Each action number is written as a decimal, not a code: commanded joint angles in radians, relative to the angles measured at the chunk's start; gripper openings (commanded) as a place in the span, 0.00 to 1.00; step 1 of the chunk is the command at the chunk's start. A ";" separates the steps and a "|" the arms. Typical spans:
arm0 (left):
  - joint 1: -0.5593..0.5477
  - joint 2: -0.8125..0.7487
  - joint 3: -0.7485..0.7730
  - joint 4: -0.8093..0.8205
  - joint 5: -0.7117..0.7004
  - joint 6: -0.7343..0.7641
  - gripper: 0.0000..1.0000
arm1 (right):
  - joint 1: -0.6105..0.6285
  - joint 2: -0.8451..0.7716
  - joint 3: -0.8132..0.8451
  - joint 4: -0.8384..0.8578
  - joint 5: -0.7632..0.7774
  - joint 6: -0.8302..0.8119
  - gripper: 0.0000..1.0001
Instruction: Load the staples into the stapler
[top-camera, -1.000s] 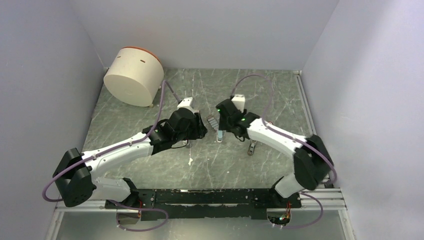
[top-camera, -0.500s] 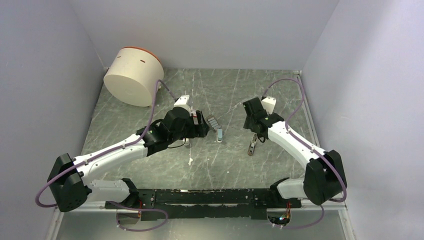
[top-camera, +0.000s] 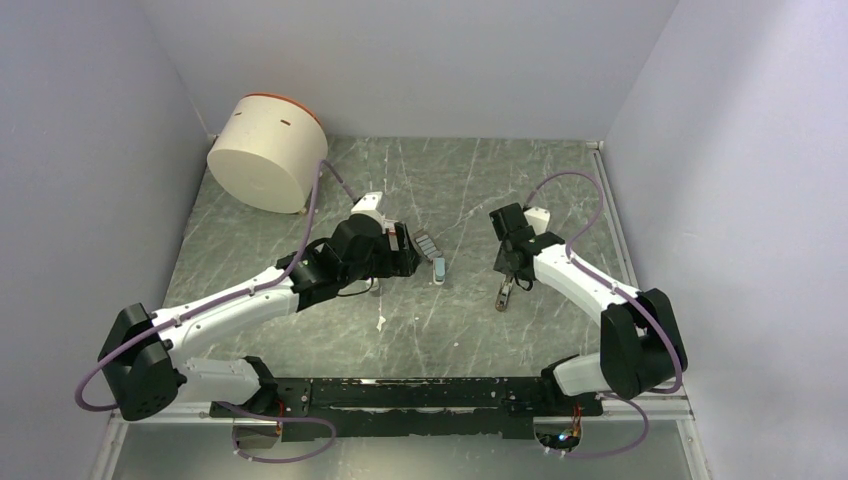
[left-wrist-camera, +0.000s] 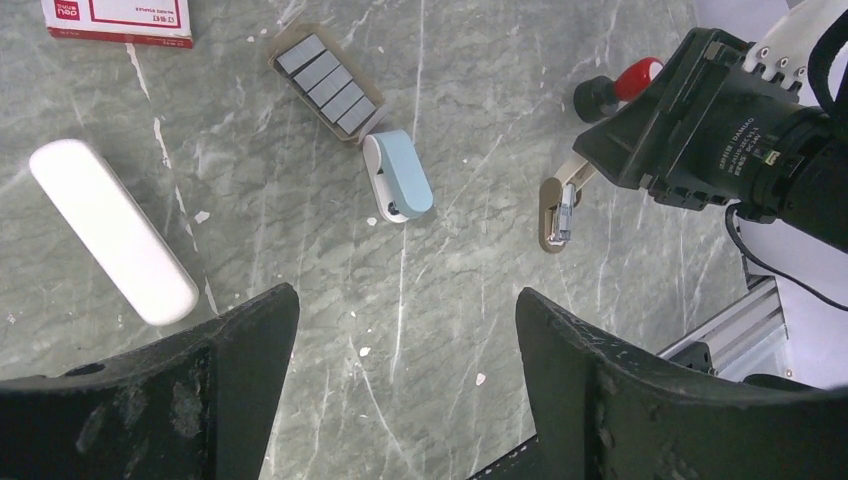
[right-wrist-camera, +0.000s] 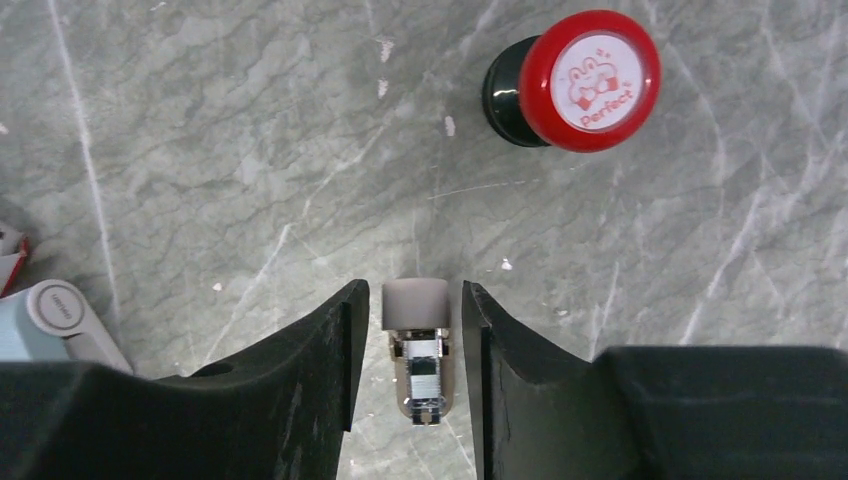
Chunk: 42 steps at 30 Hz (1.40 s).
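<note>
The staples box (left-wrist-camera: 115, 20), red with a white label, lies at the top left of the left wrist view. Beside it sits an open tray of grey staple strips (left-wrist-camera: 325, 85). A slim white bar lies to the left on the table. My left gripper (left-wrist-camera: 408, 300) hangs open above bare table, nothing between its fingers. My right gripper (right-wrist-camera: 413, 295) straddles the stapler, a small taupe device with a metal channel (right-wrist-camera: 418, 345); thin gaps show on both sides of it, so the gripper is open.
A small blue-and-white device (left-wrist-camera: 400, 180) lies between the tray and the taupe device (top-camera: 505, 293). A red-topped round stamp (right-wrist-camera: 585, 78) stands just beyond my right gripper (top-camera: 510, 275). A large cream cylinder (top-camera: 268, 152) rests at the back left. Walls close in on three sides.
My right arm has swung right, from the blue-and-white device to the taupe one, and its jaws have narrowed around it. My left gripper has opened wide and drawn back slightly.
</note>
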<state>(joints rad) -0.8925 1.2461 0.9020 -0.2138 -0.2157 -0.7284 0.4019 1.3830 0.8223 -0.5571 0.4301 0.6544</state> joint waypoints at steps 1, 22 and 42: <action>0.006 0.008 -0.004 0.036 0.032 0.004 0.85 | -0.008 0.000 -0.016 0.047 -0.045 -0.009 0.39; -0.037 0.182 -0.118 0.204 0.252 -0.081 0.58 | 0.238 0.051 0.098 0.036 -0.053 0.082 0.27; -0.104 0.484 -0.133 0.542 0.352 -0.217 0.31 | 0.366 0.115 0.097 0.060 0.009 0.166 0.26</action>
<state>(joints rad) -0.9867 1.6752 0.7242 0.2401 0.0944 -0.9112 0.7540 1.5063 0.9306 -0.5205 0.3958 0.7856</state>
